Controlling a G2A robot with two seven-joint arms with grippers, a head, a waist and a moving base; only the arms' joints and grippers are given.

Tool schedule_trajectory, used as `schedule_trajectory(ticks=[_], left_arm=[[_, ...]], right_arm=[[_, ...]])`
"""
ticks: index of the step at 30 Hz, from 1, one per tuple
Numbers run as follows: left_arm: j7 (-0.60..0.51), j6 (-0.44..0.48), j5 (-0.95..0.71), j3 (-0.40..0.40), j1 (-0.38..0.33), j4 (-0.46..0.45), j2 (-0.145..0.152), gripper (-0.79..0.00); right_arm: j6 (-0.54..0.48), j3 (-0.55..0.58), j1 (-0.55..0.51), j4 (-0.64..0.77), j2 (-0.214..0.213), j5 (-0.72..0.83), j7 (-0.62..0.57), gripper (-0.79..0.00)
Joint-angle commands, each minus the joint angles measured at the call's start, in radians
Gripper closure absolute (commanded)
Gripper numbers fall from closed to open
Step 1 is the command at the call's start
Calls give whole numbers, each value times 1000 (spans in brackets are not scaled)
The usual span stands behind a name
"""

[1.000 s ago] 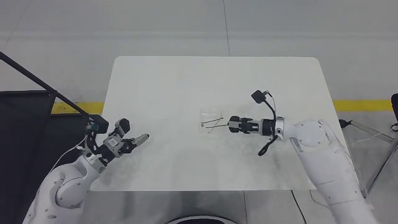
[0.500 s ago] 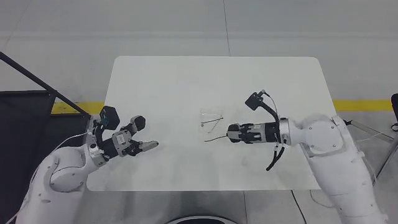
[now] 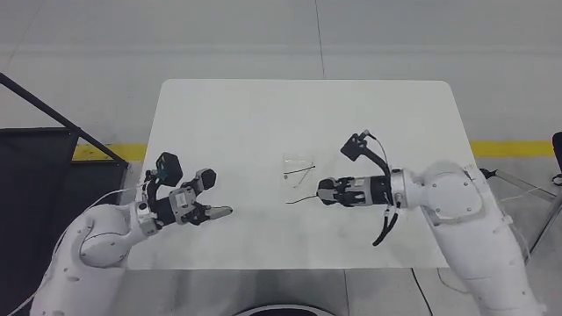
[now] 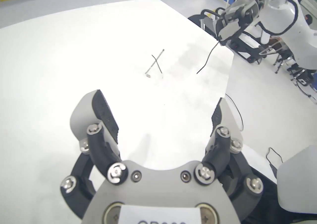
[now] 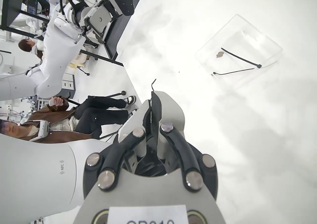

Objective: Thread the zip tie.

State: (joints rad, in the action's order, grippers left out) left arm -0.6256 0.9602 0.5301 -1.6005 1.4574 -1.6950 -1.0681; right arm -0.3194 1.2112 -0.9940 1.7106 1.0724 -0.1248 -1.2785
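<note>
Grey floor with a yellow line surrounds the white counter (image 3: pixel 263 114), where the threading job appears barely begun. One black zip tie (image 3: pixel 304 198) is off the counter and in the grip of the right hand (image 3: pixel 322 191), right of centre in the top view. Its fingers are pressed together on one end of the strap. The rest of the strap juts out free toward the frame's left, bending slightly down, with no loop formed. Which end is pinched, head or tail, cannot be told.

The left hand (image 3: pixel 213 197) hangs at the lower left of the top view, over the counter's left part. Its fingers are spread wide with nothing between them, and it is well apart from the tie's free tip.

A clear tray (image 3: pixel 299 155) sits at the frame's middle, just beside the held tie's tip. Two spare ties (image 3: pixel 299 171) lie crossed in it.

By this showing, the pickup is done. What is left is taking hold of the free end, bending the strap round, and passing the tail through the head.
</note>
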Motion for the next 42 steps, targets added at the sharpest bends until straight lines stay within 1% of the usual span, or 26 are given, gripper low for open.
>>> schedule_trajectory(ticks=[1,5,6,10,14,16,27,30,34,36,37,39,41,42], left_arm=[[-56,40,-58,42,-52,41,6,-785],[-172,52,-199,130,-148,83,24,-785],[-182,52,-227,150,-167,93,29,-785],[-182,52,-312,257,-232,119,56,-785],[-182,52,-365,343,-289,139,86,-785],[-182,52,-369,353,-296,142,91,-785],[-182,52,-369,353,-296,142,91,-785],[-156,28,-325,371,-291,105,87,-785],[-122,24,-283,407,-309,97,81,-785],[-113,25,-275,425,-324,107,78,-699],[-109,24,-271,434,-332,112,76,-686],[-102,27,-266,453,-345,121,74,-622],[-94,29,-265,467,-356,132,71,-576],[-87,34,-270,474,-360,136,70,-529]], right_arm=[[3,-11,16,11,-2,3,-32,0],[1,-53,75,2,0,65,-125,0],[12,-61,93,-16,2,92,-138,0],[31,-106,173,-70,11,152,-168,0],[34,-162,240,-122,23,178,-169,0],[39,-187,264,-144,29,179,-158,0],[39,-187,264,-144,29,179,-158,0],[54,-204,259,-128,30,166,-133,0],[61,-237,290,-135,36,183,-161,0],[70,-253,307,-149,39,189,-166,0],[72,-260,315,-155,41,193,-168,0],[77,-274,330,-169,44,197,-171,0],[79,-289,342,-177,46,193,-177,0],[77,-295,347,-179,48,196,-179,0]])
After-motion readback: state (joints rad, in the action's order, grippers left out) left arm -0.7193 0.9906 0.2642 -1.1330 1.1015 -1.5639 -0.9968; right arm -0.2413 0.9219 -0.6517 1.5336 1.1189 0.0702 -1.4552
